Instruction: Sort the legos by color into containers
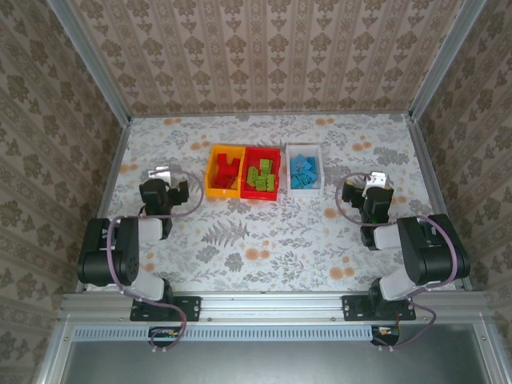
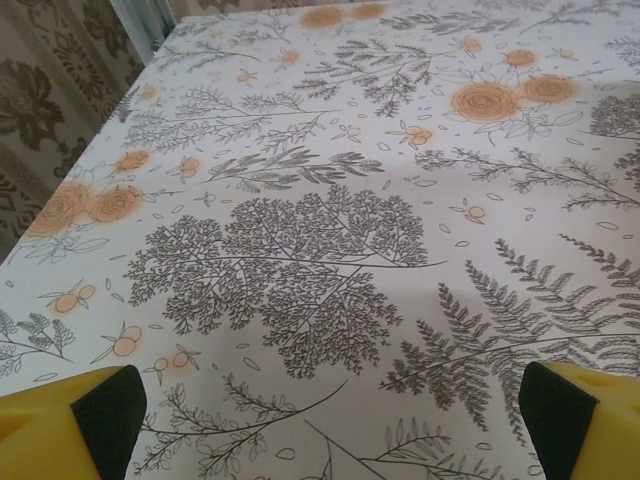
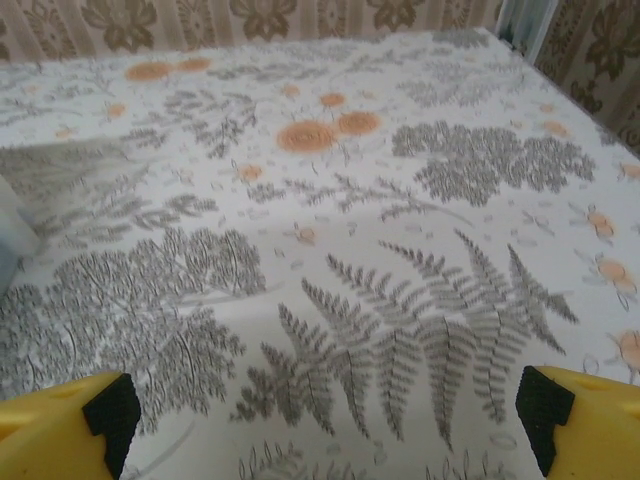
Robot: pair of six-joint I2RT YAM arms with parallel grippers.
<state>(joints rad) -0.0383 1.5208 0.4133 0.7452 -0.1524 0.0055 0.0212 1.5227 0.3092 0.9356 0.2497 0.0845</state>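
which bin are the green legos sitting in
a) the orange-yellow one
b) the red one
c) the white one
b: the green legos lie in the red bin, the middle one of the row, while the orange-yellow bin holds the red legos and the white bin holds the blue legos.

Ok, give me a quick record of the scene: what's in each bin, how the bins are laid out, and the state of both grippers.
orange bin: red legos
red bin: green legos
white bin: blue legos
layout: one row, orange left, red middle, white right
left gripper: open, empty, left of the row
right gripper: open, empty, right of the row
sorting: every visible lego sits in a bin
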